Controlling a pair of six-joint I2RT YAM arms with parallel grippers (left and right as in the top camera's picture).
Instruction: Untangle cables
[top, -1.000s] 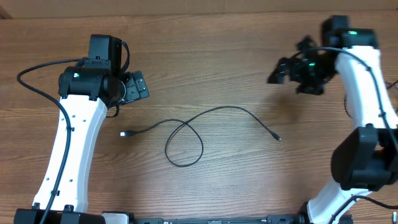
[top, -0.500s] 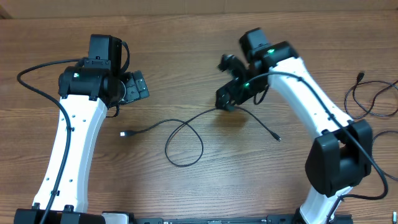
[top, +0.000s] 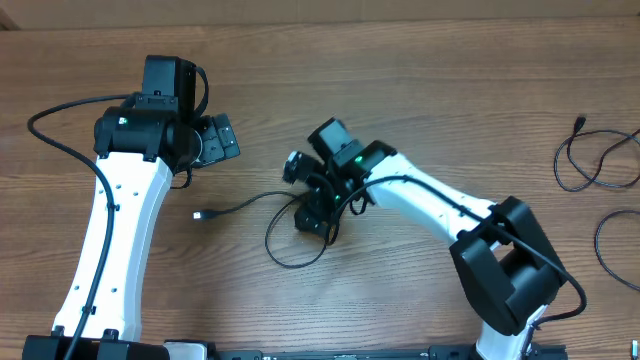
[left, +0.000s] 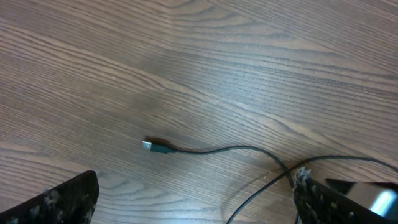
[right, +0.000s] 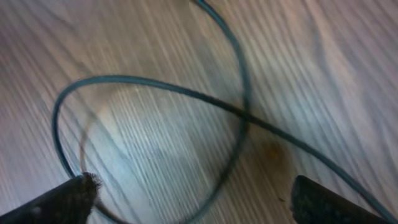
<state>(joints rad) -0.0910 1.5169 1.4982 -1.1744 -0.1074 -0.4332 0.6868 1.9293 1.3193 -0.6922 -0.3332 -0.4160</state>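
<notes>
One thin black cable (top: 236, 207) lies on the wooden table, with a small plug (top: 198, 215) at its left end and a loop (top: 290, 263) in the middle. My right gripper (top: 314, 214) hangs open directly over that loop. In the right wrist view the cable's crossing (right: 246, 116) lies just ahead of the right gripper (right: 196, 200), with nothing between the fingers. The right arm hides the cable's right part. My left gripper (top: 222, 140) is open and apart from the cable. In the left wrist view the left gripper (left: 194, 208) looks down on the plug (left: 148, 145).
Two more thin black cables lie separately at the table's right edge, one curled at the upper right (top: 585, 160) and one lower down (top: 612, 243). A thick black arm cable (top: 55, 125) arcs at the far left.
The right arm has swung from the far right of the table to the middle and lowered over the cable's loop. The left arm and the cable have not moved.
</notes>
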